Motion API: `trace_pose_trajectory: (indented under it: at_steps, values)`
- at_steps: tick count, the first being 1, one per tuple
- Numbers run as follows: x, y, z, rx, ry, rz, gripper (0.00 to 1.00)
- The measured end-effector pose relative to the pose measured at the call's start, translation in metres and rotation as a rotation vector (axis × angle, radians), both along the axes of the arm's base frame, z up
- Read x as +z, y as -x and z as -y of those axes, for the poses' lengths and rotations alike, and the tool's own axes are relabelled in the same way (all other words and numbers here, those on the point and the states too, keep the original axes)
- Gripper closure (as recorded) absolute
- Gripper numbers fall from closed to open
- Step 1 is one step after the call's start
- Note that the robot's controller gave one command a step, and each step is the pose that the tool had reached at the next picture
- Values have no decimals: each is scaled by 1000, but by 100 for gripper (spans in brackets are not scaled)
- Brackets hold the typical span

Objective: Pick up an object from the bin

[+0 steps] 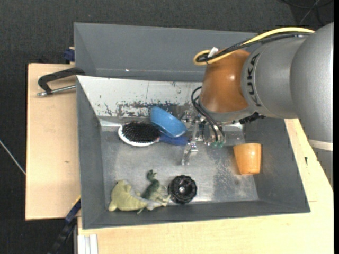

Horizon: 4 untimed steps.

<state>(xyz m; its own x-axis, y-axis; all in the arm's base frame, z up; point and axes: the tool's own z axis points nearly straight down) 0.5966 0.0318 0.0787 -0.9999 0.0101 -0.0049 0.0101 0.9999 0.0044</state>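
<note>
My gripper (188,153) hangs over the middle of the bin floor, just right of a blue cup (168,122) that lies tipped near the back wall. A white oval hairbrush (139,133) with black bristles lies left of the blue cup, touching it. An orange cup (248,158) lies on its side to the gripper's right. A black round knob-like thing (183,189) sits on the floor below the gripper. Nothing shows in the gripper.
A small green dinosaur toy (152,190) and a pale yellow-green soft toy (124,197) lie along the front wall at the left. The arm with its orange cover and cables reaches in from the upper right.
</note>
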Motion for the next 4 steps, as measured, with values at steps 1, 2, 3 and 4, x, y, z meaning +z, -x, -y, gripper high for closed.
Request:
trace_pose_trajectory:
  at_steps: [1, 2, 3, 4]
  values:
    - [2, 0, 5, -6, 4, 0, 100]
    - [154, 16, 20, 329, 6, 7, 100]
    - [61, 39, -32, 471, 2, -8, 100]
    - [147, 39, -42, 621, 6, 10, 100]
